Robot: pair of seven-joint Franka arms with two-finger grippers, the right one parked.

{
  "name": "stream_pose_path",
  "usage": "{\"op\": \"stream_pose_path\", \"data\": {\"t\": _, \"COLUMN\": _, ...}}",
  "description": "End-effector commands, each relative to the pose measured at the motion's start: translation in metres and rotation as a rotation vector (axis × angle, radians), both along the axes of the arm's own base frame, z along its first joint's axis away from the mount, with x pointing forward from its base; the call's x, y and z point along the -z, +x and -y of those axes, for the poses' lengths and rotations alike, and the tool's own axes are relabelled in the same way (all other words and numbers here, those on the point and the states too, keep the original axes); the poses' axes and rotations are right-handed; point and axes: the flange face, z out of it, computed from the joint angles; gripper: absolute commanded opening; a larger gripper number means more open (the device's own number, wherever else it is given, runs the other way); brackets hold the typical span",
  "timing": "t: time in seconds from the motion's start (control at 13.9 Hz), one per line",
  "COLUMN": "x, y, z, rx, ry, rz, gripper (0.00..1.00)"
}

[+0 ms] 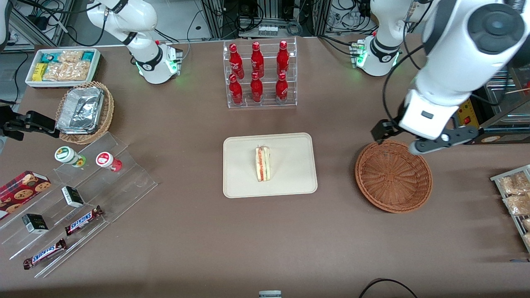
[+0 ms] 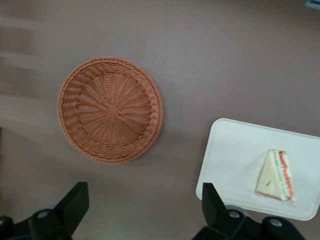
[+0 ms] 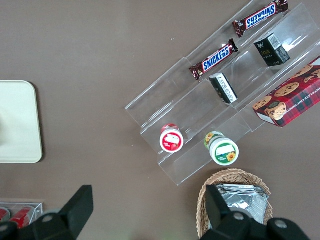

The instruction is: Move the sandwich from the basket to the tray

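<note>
The sandwich [image 1: 263, 164] lies on the cream tray [image 1: 290, 182] at the middle of the table, its red and green filling edge showing. It also shows in the left wrist view [image 2: 276, 175] on the tray [image 2: 235, 150]. The reddish-brown basket [image 1: 426, 182] stands empty beside the tray, toward the working arm's end. My left gripper [image 1: 408, 138] hangs above the basket's edge that is farther from the front camera. It is open and empty, and its black fingers [image 2: 75, 200] stand wide apart over bare table in the left wrist view, with the basket [image 2: 155, 107] in sight.
A clear rack of red bottles [image 1: 260, 74] stands farther from the front camera than the tray. Toward the parked arm's end are a tan basket of foil trays [image 1: 85, 111], a white snack bin [image 1: 62, 66] and an acrylic shelf [image 1: 78, 198]. A wire rack of packets [image 1: 515, 194] is at the working arm's end.
</note>
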Motion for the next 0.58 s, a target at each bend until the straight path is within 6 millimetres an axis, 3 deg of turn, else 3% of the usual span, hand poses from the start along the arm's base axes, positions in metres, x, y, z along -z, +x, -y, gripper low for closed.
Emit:
{"op": "stream_pose_path", "data": {"t": 0.0, "x": -0.013, "y": -0.009, "z": -0.038, "rx": 0.038, "ry": -0.009, "rz": -0.024, "gripper": 1.0}}
{"op": "stream_pose_path", "data": {"t": 0.22, "x": -0.022, "y": -0.011, "z": -0.075, "rx": 0.08, "ry": -0.011, "rz": -0.038, "gripper": 1.0}}
{"op": "stream_pose_path", "data": {"t": 0.5, "x": -0.034, "y": -0.027, "z": -0.097, "rx": 0.14, "ry": -0.043, "rz": -0.069, "gripper": 1.0}}
